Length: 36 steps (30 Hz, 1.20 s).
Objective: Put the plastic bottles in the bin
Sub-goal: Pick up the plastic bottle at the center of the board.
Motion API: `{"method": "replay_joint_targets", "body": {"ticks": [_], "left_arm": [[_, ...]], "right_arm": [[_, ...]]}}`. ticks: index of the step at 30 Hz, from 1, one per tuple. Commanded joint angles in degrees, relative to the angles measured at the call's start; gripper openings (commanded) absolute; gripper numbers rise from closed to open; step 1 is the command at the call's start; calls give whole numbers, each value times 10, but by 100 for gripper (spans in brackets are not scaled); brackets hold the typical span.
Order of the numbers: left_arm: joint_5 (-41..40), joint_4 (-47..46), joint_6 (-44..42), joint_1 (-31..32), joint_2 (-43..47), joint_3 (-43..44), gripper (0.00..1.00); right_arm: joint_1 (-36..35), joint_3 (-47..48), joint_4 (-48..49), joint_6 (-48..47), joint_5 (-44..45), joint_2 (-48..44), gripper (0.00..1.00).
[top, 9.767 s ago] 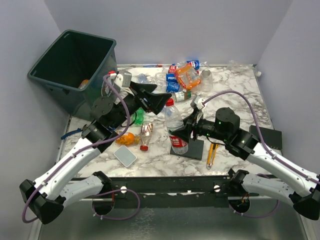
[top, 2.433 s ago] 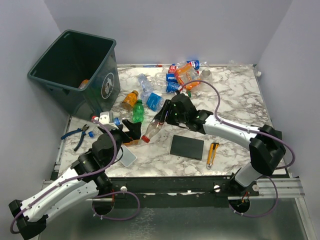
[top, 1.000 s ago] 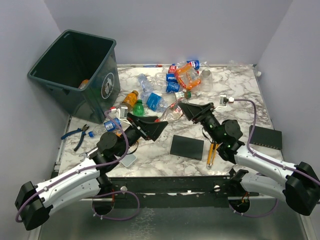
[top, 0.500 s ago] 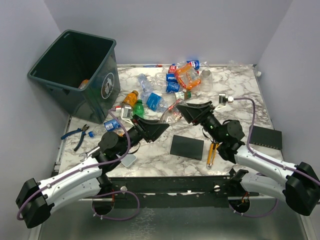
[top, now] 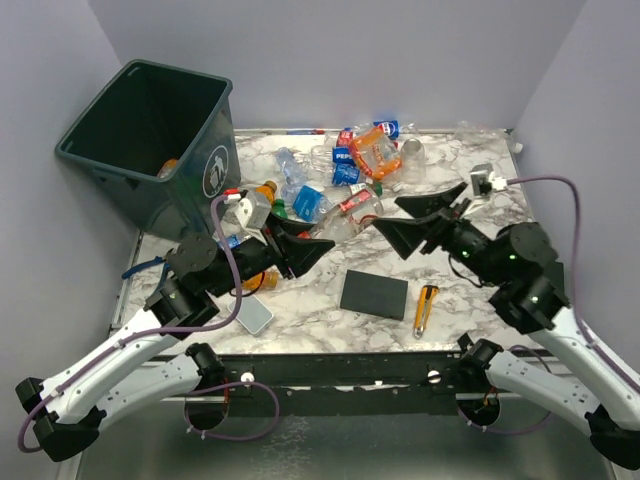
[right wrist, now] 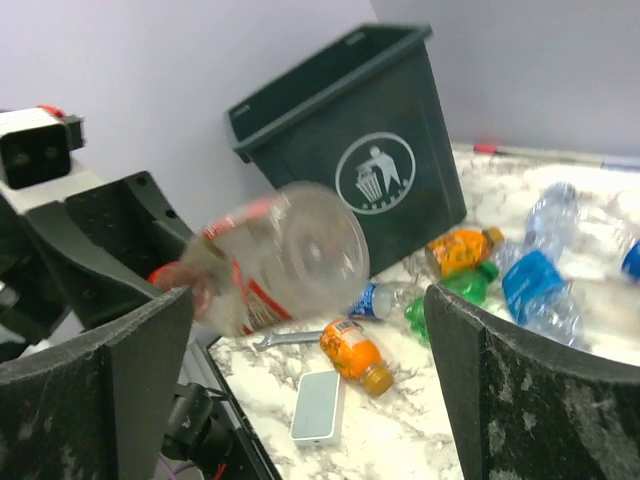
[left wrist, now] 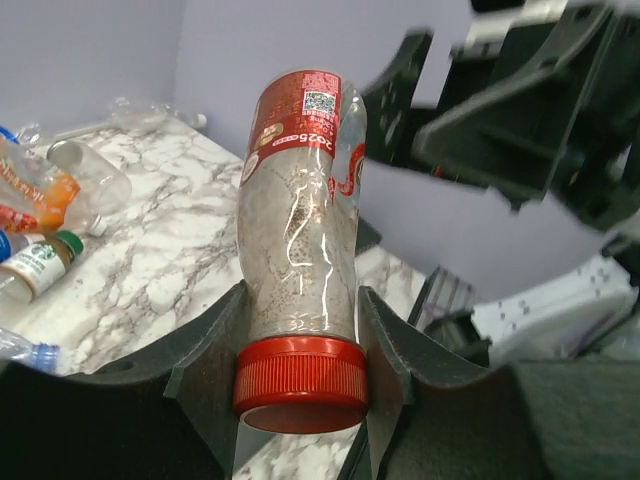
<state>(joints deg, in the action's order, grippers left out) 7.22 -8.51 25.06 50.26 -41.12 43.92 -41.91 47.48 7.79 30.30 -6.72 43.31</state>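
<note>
The marble table (top: 470,190) is carrying the whole scene; the dark bin (top: 120,120) is standing at its far left corner, its white litter symbol facing the arms. A heap of plastic bottles (top: 365,150) is lying at the far middle of the table, right of the bin. The left gripper (top: 305,250) is clamping a clear red-capped bottle (left wrist: 300,230) just above its cap, jaws pressing on both sides; the bottle is hanging in the air outside the bin, its base pointing toward the right gripper (top: 400,222). That gripper's jaws are gaping wide apart, gripping nothing. A black pad (top: 374,294) is lying near the front edge; a yellow knife (top: 423,308) is lying just right of it.
</note>
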Motion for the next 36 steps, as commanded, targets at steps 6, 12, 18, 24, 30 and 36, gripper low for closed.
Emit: {"method": "replay_joint_targets", "body": {"ticks": [6, 12, 18, 24, 30, 36], "left_arm": [[268, 327, -310, -2, -57, 137, 0], [227, 375, -460, -1, -24, 137, 0], [236, 380, -560, -1, -26, 146, 0], [256, 383, -597, -1, -48, 151, 0], [279, 383, -616, -2, -76, 173, 0], [314, 350, -600, -1, -113, 199, 0]], "right_arm": [[-1, 217, -336, -222, -141, 23, 100], [-1, 258, -420, -270, -245, 93, 96], [-2, 226, -395, -278, -314, 133, 94], [-4, 225, -401, -292, -360, 171, 94], [-24, 231, -456, -331, -337, 203, 92], [-67, 235, -497, -362, -226, 233, 88]]}}
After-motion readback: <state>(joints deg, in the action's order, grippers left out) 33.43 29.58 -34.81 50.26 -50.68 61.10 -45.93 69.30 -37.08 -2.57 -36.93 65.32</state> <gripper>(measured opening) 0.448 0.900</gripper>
